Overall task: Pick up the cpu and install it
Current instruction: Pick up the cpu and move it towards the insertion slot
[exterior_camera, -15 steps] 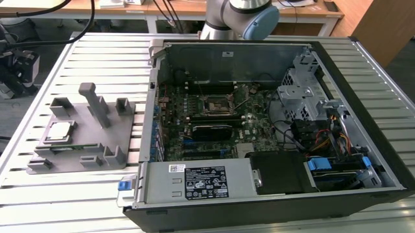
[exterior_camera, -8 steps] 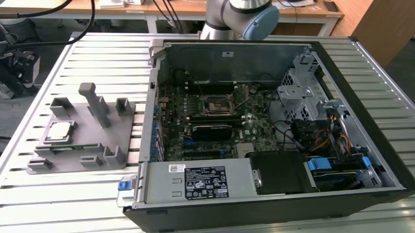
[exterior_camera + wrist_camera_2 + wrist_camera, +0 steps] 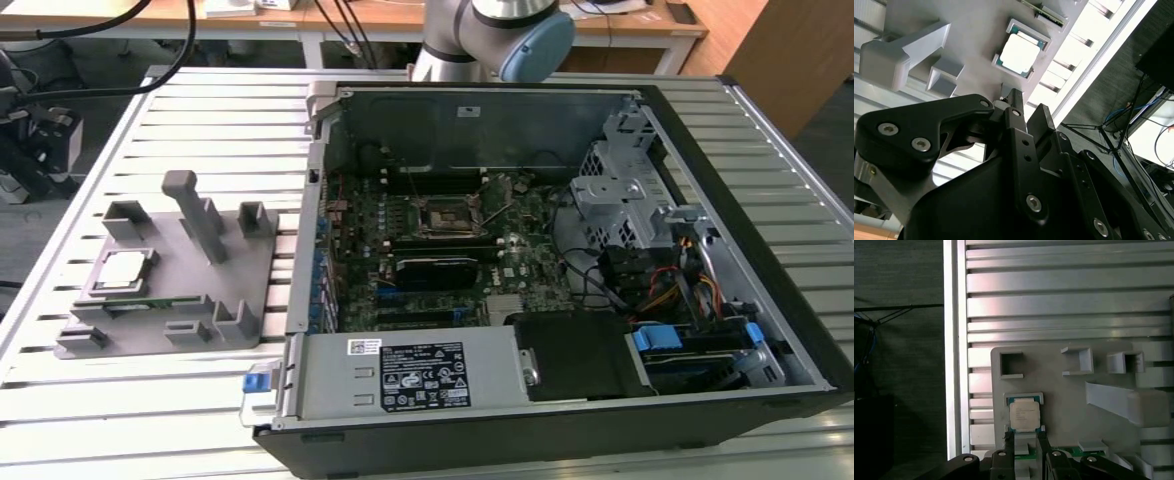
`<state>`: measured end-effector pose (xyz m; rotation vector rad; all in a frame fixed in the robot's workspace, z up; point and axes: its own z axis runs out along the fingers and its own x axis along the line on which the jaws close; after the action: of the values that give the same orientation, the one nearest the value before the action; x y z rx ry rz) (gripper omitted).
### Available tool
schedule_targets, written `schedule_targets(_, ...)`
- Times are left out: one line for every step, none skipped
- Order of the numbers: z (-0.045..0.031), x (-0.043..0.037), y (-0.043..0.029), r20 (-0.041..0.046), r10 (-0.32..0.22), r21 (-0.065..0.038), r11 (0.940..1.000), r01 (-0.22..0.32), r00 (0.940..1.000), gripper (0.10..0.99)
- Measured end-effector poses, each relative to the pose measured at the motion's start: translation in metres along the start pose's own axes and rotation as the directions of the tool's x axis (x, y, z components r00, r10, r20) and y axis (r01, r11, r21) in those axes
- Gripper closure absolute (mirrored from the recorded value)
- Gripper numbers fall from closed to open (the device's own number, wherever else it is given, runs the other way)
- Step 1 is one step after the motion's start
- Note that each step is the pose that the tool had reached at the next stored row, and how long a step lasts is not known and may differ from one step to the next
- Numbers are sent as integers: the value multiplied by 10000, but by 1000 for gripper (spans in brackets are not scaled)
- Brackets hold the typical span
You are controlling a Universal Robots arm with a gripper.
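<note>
The cpu [image 3: 123, 270] is a small square chip with a silver top, lying flat in a raised seat on the grey fixture plate [image 3: 200, 290] at the exterior view's left. Both wrist views look down on the cpu [image 3: 1024, 415] [image 3: 1021, 52] from well above. My gripper [image 3: 1025, 437] [image 3: 1026, 102] hangs over the fixture plate [image 3: 1064, 385] just beside the chip, open, with nothing between its black fingers [image 3: 1009, 442]. The black-framed socket [image 3: 443, 215] sits on the motherboard inside the open computer case.
The open computer case [image 3: 747, 300] fills the slatted metal table's [image 3: 200, 110] middle and right, with cables and drive cages inside. The fixture carries upright grey blocks [image 3: 200, 215] and a green strip [image 3: 1069, 452]. The arm's base [image 3: 487, 40] stands behind the case. The table edge [image 3: 951, 365] lies close to the fixture.
</note>
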<state>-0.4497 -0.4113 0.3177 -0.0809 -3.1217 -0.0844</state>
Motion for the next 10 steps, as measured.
schedule_targets(1, 0, -2, -1, 0, 0, 10000, 0, 10000, 776)
schedule_targets(4, -1, -3, 0, 0, -1, 10000, 0, 10000, 776)
schedule_targets(5, -1, -5, 0, 0, 0, 10000, 0, 10000, 776)
schedule_targets(7, -1, -6, -1, 0, 0, 10000, 0, 10000, 776)
schedule_targets(9, -1, -8, 0, 0, 0, 10000, 0, 10000, 776)
schedule_targets(11, -1, -9, -1, 0, 0, 10000, 0, 10000, 776)
schedule_targets(12, -1, -11, -1, 0, 0, 10000, 0, 10000, 776)
schedule_targets(14, -1, -12, -1, 1, 1, 10000, -1, 10000, 776)
schedule_targets(16, -1, -14, -1, 0, 0, 10000, 0, 10000, 776)
schedule_targets(17, -1, -16, -1, 0, 0, 10000, 0, 10000, 776)
